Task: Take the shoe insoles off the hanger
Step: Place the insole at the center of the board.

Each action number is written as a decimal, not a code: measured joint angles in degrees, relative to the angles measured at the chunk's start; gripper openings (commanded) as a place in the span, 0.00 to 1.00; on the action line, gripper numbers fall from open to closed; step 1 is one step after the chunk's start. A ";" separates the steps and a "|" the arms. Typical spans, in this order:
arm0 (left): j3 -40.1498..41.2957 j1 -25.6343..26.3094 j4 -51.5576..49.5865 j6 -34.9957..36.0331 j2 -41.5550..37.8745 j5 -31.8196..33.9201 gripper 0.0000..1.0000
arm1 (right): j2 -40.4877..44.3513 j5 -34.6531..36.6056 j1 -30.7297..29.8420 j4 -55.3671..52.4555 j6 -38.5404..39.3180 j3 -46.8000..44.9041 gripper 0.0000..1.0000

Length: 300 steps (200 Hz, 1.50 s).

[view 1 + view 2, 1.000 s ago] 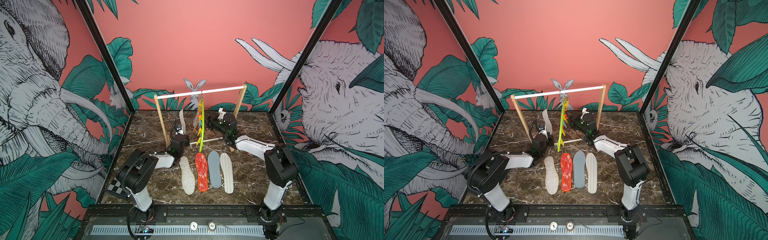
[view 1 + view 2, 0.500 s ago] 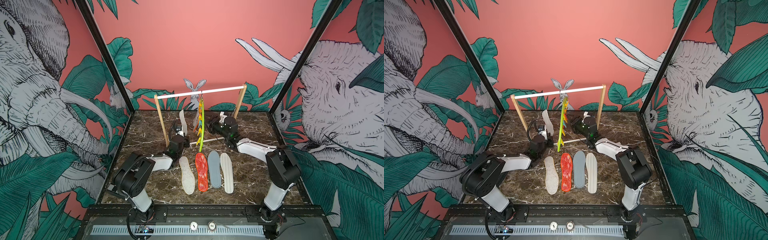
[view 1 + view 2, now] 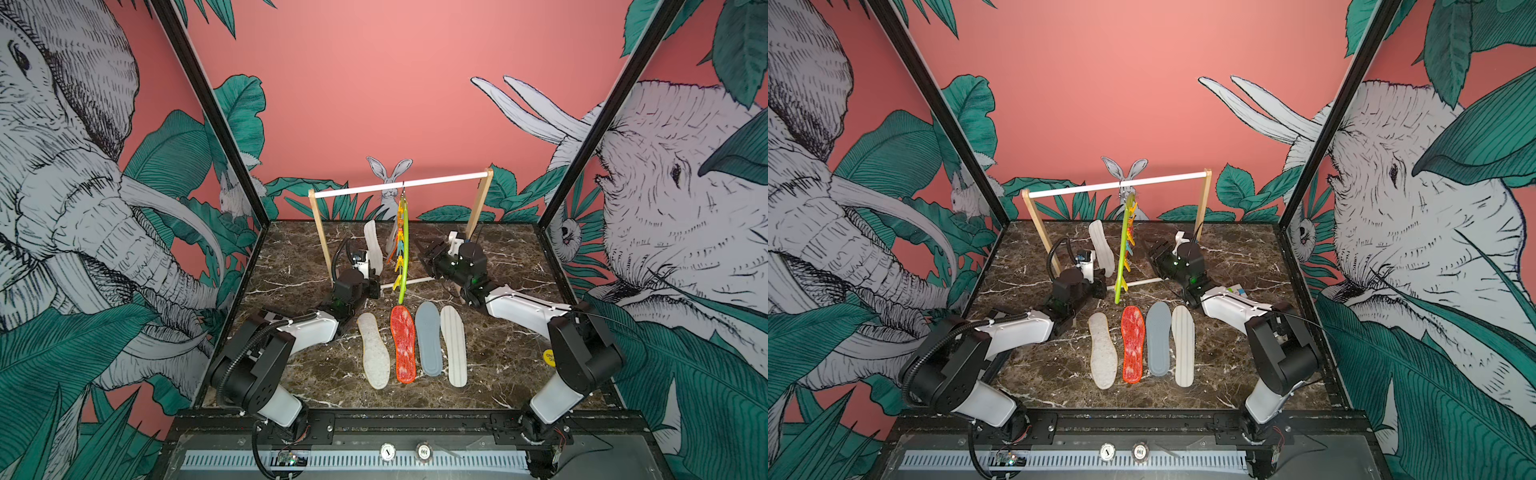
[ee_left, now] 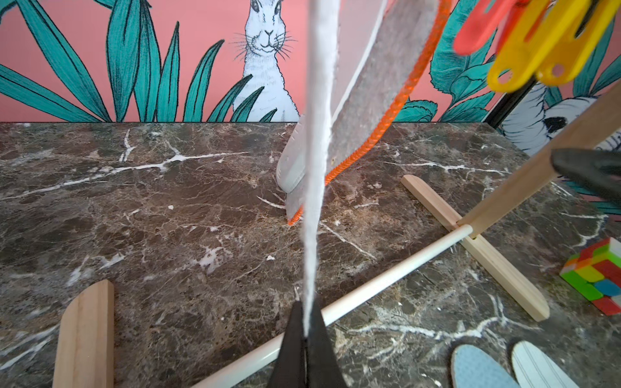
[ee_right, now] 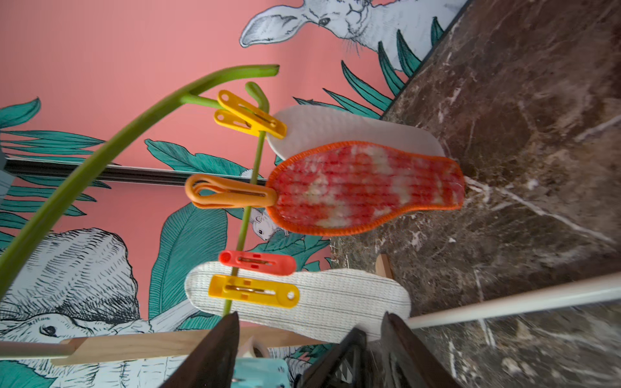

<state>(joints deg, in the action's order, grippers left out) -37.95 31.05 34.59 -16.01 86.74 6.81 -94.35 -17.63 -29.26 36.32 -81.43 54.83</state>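
**A:** Wider at the right gripper (image 5: 311, 315) than a second ago: jaws well apart, gripping nothing, close beside the hanger (image 5: 117, 141).

**B:** No change at the left gripper (image 4: 305, 315). Still pinched shut on the held white striped insole (image 3: 372, 247), upright, clear of the pegs, just beside the hanger.

**A:** Lower at the left elbow (image 3: 257, 361), nearer the front edge than before. Same row on the table (image 3: 519, 365).

**B:** Counting insoles now. Four flat in that row: fuzzy cream insole (image 3: 374, 353), red-orange insole (image 3: 403, 345), grey-blue insole (image 3: 428, 338), second white striped insole (image 3: 454, 345).

**A:** Two left hanging: the hanging red-orange insole (image 5: 366, 188) in the orange peg (image 5: 228, 195), the white dimpled insole (image 5: 353, 131) in a yellow peg (image 5: 250, 119).

**B:** Plus the one in the grip. Seven in all.

**A:** Pegs in the right wrist view: five. Two yellow, one orange, one light blue, one red peg (image 5: 257, 263), that last one empty.

**B:** One wooden rack (image 3: 322, 237), hanger hooked over its white bar (image 3: 440, 179).
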 measured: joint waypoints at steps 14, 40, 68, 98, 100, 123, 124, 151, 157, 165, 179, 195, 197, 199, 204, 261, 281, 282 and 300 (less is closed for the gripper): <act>0.44 -0.31 -1.44 -0.52 -1.49 -1.49 0.00 | 0.63 -0.92 0.48 -1.01 1.22 -1.62 0.68; 1.29 -0.70 -4.04 -1.22 -3.96 -4.50 0.00 | 2.29 -2.95 0.98 -4.72 4.94 -3.50 0.68; 3.08 -0.85 -6.34 -2.36 -6.60 -8.15 0.00 | 4.87 -5.70 0.98 -8.41 10.25 -4.26 0.69; 5.27 -0.94 -8.81 -3.85 -9.75 -11.30 0.00 | 6.82 -8.68 0.98 -11.02 15.96 -5.62 0.69; 5.44 -0.96 -9.03 -3.96 -10.01 -11.58 0.00 | 6.86 -8.98 0.96 -11.21 16.35 -5.68 0.69; 6.69 -1.25 -11.02 -4.85 -12.66 -14.69 0.00 | 6.82 -12.50 0.96 -11.85 19.50 -6.86 0.66; 6.73 -1.25 -11.17 -4.90 -12.76 -14.91 0.00 | 6.82 -12.61 0.96 -11.85 19.54 -6.91 0.66; 7.10 -1.27 -14.01 -5.99 -15.30 -20.46 0.00 | 5.25 -17.86 0.87 -10.23 21.22 -7.98 0.59; 7.15 -1.27 -14.43 -6.27 -15.78 -21.81 0.00 | 4.61 -19.06 0.85 -9.27 21.31 -8.31 0.58; 7.21 -1.27 -15.04 -6.62 -16.46 -23.82 0.00 | 3.89 -20.57 0.79 -7.96 21.24 -8.83 0.56; 7.26 -1.31 -16.02 -7.26 -17.35 -27.41 0.00 | 2.36 -22.99 0.72 -4.85 20.76 -9.81 0.53; 7.26 -1.33 -17.09 -8.28 -18.05 -31.50 0.00 | 0.70 -25.27 0.39 -1.60 19.87 -10.67 0.50; 7.26 -1.33 -17.25 -8.41 -18.12 -31.95 0.00 | 0.52 -25.44 0.35 -1.20 19.65 -10.78 0.50; 7.26 -1.33 -17.38 -8.50 -18.18 -32.37 0.00 | 0.39 -25.66 0.28 -0.90 19.50 -10.86 0.50; 7.26 -1.36 -17.70 -8.85 -18.34 -33.55 0.00 | 0.15 -26.16 0.09 -0.04 19.28 -11.04 0.49; 7.26 -1.36 -20.57 -11.43 -19.43 -43.45 0.00 | -0.11 -28.79 -2.69 6.97 17.55 -11.65 0.39; 7.26 -1.36 -21.38 -11.89 -19.43 -45.22 0.00 | -0.11 -29.22 -3.02 7.98 17.20 -11.76 0.33; 7.26 -1.38 -21.40 -11.89 -19.43 -45.35 0.00 | -0.11 -29.24 -3.04 8.09 17.16 -11.78 0.33; 7.26 -1.36 -21.49 -12.31 -19.43 -46.60 0.00 | -0.09 -29.46 -3.37 8.81 16.96 -12.11 0.28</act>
<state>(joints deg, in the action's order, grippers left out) -30.70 29.69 13.10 -28.32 67.31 -39.79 -94.43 -47.09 -32.62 45.12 -64.47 42.72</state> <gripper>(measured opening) 0.044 0.311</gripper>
